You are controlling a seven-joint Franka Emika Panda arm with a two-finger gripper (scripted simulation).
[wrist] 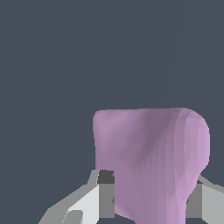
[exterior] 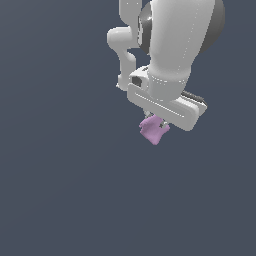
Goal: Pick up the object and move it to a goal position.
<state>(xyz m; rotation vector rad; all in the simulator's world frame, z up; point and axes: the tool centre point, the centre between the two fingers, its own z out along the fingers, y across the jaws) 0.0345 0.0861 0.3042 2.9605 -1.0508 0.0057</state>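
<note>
The white, glossy robot arm (exterior: 170, 45) reaches down from the upper part of the exterior view, and its end effector (exterior: 156, 122) is clenched on the small matte lilac-pink lump (exterior: 153, 130) of blocky, rounded shape. The lump hangs just under the wide white hand, narrower than it, a little toward the exterior view's left of the hand's middle. In the wrist view the lump (wrist: 151, 162) sits squeezed between the two grey-and-white fingers (wrist: 105, 197) (one on each flank, both touching it). All around lies only a flat slate-grey surface (exterior: 60, 190).
</note>
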